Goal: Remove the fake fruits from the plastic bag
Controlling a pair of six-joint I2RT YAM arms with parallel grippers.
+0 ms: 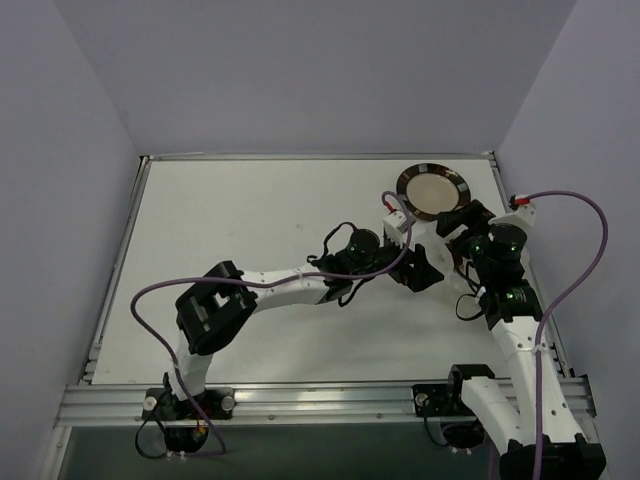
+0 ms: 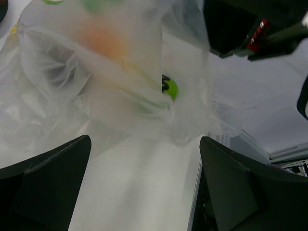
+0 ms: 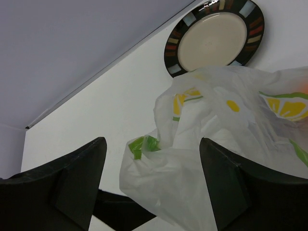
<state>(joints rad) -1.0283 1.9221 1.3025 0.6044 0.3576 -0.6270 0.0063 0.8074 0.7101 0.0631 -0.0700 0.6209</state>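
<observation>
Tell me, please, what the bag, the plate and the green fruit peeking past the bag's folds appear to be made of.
The plastic bag looks like thin, soft plastic film: it is whitish-translucent and wrinkled, with yellow and green prints. The plate appears to be glazed ceramic, possibly melamine: it has a cream centre and a glossy dark rim with coloured blocks. The green fruit seems to be smooth, shiny plastic, though it is blurred.

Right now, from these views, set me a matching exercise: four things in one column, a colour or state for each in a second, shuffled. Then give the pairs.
1. plate
2. plastic bag
3. green fruit
4. left gripper

A. jaws open
B. bright and glossy, beside a fold of film
C. dark banded rim, cream centre
D. translucent, wrinkled, lemon-slice print

Pairs: 1-C, 2-D, 3-B, 4-A.
</observation>
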